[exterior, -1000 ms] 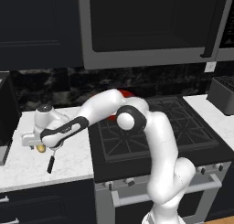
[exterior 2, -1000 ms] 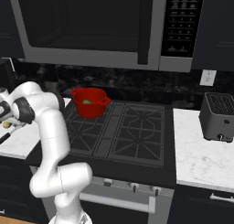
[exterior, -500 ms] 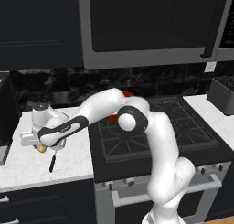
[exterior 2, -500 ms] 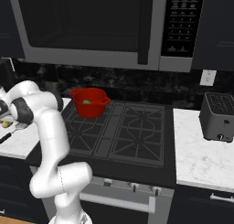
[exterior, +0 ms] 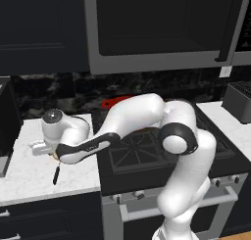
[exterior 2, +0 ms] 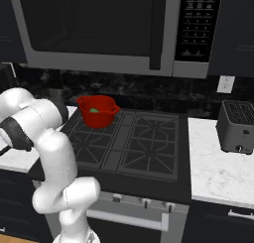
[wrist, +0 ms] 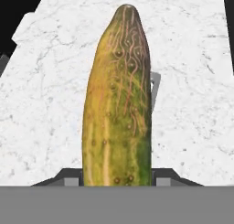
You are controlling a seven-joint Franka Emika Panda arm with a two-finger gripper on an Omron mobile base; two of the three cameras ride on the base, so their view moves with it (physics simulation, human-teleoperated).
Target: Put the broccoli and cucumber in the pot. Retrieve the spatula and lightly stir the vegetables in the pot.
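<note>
Jaws clamped on the cucumber over the left counter; broccoli already potted; next, carry it right to the pot.

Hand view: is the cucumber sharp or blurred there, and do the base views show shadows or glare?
Hand view: the cucumber is sharp, its skin veins and spots clear, on evenly lit white counter. Left base view: flat rendered light, soft shade under the arm, no glare; upper cabinets almost black. Right base view: the pot reads bright red against the dark stove, no blur.
</note>
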